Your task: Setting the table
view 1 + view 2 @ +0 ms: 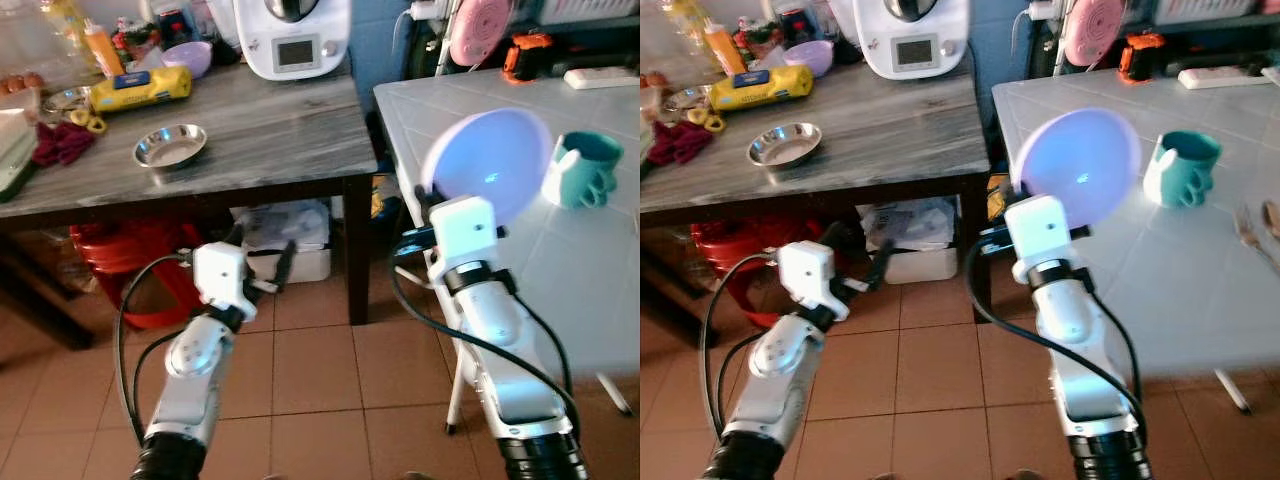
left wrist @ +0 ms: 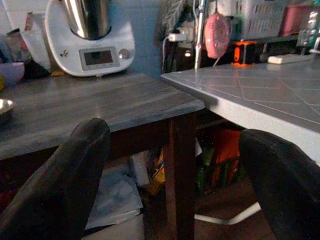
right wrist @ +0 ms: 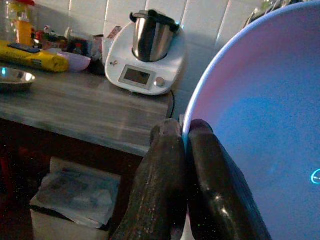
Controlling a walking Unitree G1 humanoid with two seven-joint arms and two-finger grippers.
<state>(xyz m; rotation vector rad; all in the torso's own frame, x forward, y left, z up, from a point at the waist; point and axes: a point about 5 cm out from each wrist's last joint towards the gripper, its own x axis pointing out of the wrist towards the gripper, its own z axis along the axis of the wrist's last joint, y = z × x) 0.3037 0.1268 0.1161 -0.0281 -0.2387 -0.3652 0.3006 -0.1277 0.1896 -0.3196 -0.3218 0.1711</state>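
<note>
A lilac plate stands tilted on edge over the left edge of the white tiled table. My right gripper is shut on the plate's rim, its two fingers pinching the edge. A teal mug stands on the tiled table just right of the plate. Some cutlery lies further right on that table. My left gripper hangs low in front of the wooden table, open with nothing between its fingers.
The wooden table carries a steel bowl, a yellow packet, a purple bowl and a white kitchen machine. Under it are a white box and a red stool. A narrow gap separates the tables.
</note>
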